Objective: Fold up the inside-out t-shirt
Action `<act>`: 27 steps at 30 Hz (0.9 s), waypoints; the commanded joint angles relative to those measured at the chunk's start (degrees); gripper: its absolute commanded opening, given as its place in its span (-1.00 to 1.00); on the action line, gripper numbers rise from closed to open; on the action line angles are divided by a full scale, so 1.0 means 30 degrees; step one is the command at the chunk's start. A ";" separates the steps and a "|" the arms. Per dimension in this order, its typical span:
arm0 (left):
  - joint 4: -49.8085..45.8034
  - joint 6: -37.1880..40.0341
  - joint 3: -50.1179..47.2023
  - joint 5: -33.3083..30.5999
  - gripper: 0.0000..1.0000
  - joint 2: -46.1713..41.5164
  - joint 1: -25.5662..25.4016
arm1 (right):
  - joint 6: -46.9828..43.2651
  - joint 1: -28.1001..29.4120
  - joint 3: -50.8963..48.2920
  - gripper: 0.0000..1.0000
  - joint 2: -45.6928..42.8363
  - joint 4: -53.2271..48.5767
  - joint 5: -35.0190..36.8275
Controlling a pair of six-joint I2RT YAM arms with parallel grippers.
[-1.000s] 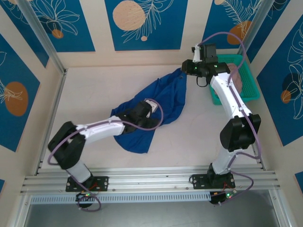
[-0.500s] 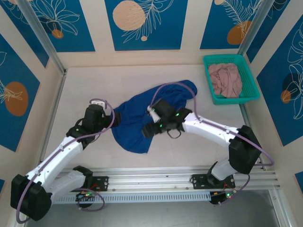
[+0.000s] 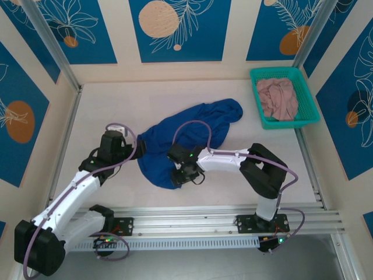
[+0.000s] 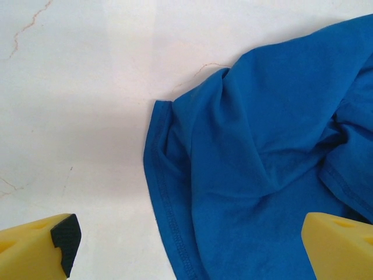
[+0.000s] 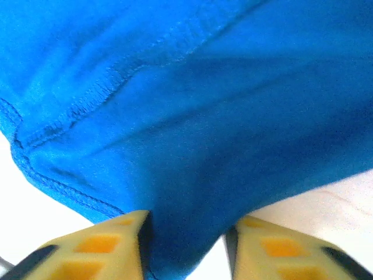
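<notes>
You have the inside-out t-shirt (image 3: pixel 160 146) lying crumpled on the table (image 3: pixel 111 105), a royal-blue heap stretched on a diagonal. Its broader end sits close to the near edge, left of the middle, and its narrower end points toward the far right corner. It is not spread flat: soft folds run through it, and a stitched hem (image 4: pixel 158 192) curls along its left side.

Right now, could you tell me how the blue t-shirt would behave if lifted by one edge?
Probably floppy: the blue t-shirt lies crumpled in soft folds, so it should drape and sag. Likely light: thin cloth bunches inside the right gripper. Pushed, it'd probably wrinkle.
</notes>
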 commanded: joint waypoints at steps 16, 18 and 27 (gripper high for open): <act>-0.0373 -0.0324 -0.0810 0.1220 0.95 -0.0712 0.0252 | -0.0835 -0.4288 -0.3275 -0.13 -0.6710 -0.4462 0.0656; -0.0419 -0.0266 -0.0799 0.1195 0.95 -0.0668 0.0262 | -0.1030 -0.3626 -0.2764 -0.01 -0.7001 -0.4223 0.1112; -0.0516 -0.0053 -0.0956 0.0612 0.95 -0.0542 0.0261 | -0.0986 0.0757 0.0198 -0.25 -0.3236 -0.1268 0.0578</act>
